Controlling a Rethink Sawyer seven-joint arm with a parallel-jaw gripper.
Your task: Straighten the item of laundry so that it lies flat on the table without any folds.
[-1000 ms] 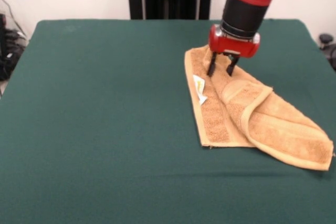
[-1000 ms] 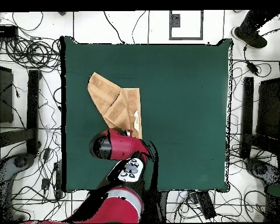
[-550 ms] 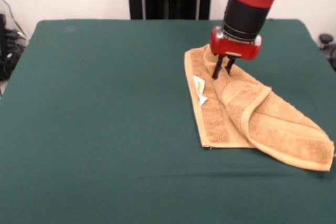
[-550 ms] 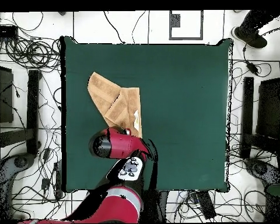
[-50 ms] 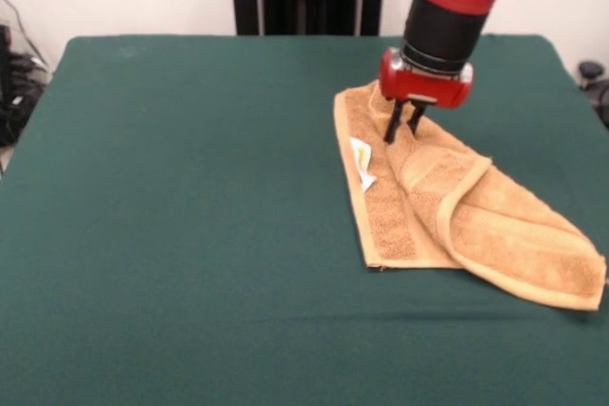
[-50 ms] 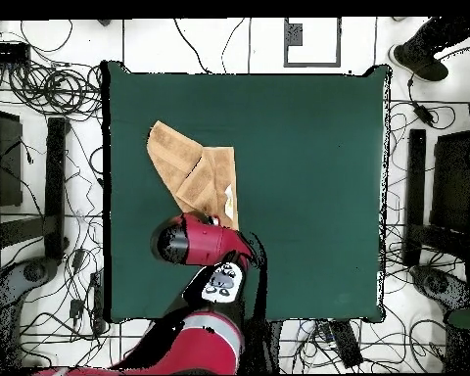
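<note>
The item of laundry (image 5: 447, 202) is a tan terry towel lying folded on the right half of the green table (image 5: 190, 187). One corner is turned over in a thick flap (image 5: 519, 240), and a white tag (image 5: 362, 162) shows at its left edge. My gripper (image 5: 402, 127) stands at the towel's far end, fingers pinched together on a raised ridge of the cloth. In the overhead view the towel (image 6: 192, 174) lies near the table's (image 6: 307, 176) left side, and the red arm (image 6: 195, 245) covers its lower corner and hides the fingers.
The towel's right corner (image 5: 595, 287) lies close to the table's right edge. In the overhead view cables (image 6: 43, 88) cover the floor around the table, and a person's shoe (image 6: 420, 61) shows past the top right corner.
The fingers stood apart over the towel a second ago and have since closed on the fold. The towel has hardly shifted.
</note>
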